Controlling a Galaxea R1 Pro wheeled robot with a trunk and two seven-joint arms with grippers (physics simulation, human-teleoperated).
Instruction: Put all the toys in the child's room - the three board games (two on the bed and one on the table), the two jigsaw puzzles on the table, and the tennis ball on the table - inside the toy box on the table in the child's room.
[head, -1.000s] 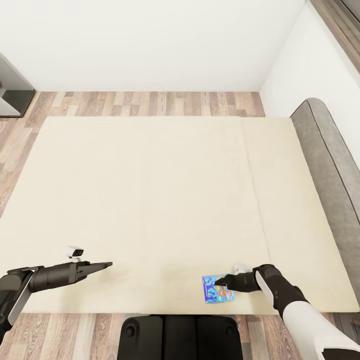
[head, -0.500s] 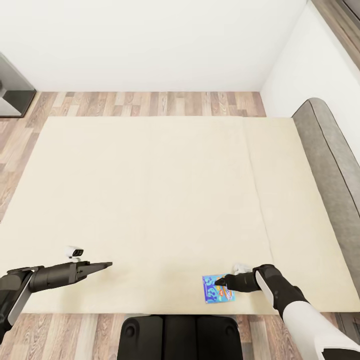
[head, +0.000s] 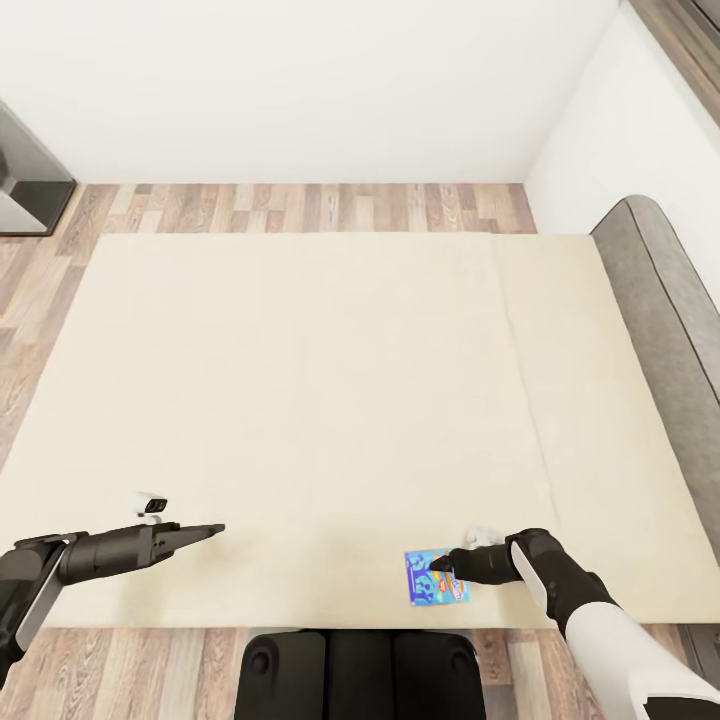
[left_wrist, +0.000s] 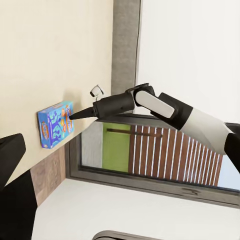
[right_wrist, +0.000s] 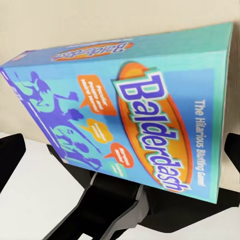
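Note:
A blue board game (head: 435, 577) with orange marks lies flat on the cream bed (head: 300, 380), close to its near edge. In the right wrist view the board game (right_wrist: 130, 105) looms large, printed "Balderdash". My right gripper (head: 437, 565) is open, its tips right at the box's top edge and its fingers (right_wrist: 10, 152) spread to either side. The left wrist view has the box (left_wrist: 55, 124) with the right gripper's tip (left_wrist: 74, 115) against it. My left gripper (head: 215, 527) hovers open over the bare mattress far to the left, holding nothing.
A grey padded headboard (head: 665, 310) runs along the bed's right side. Wood-plank floor (head: 300, 205) separates the bed from the white far wall. A dark piece of furniture (head: 25, 175) stands at the far left. My black base (head: 360, 670) sits against the bed's near edge.
The head view has shifted slightly, so the headboard sits further right. Both arms and the blue box keep their places.

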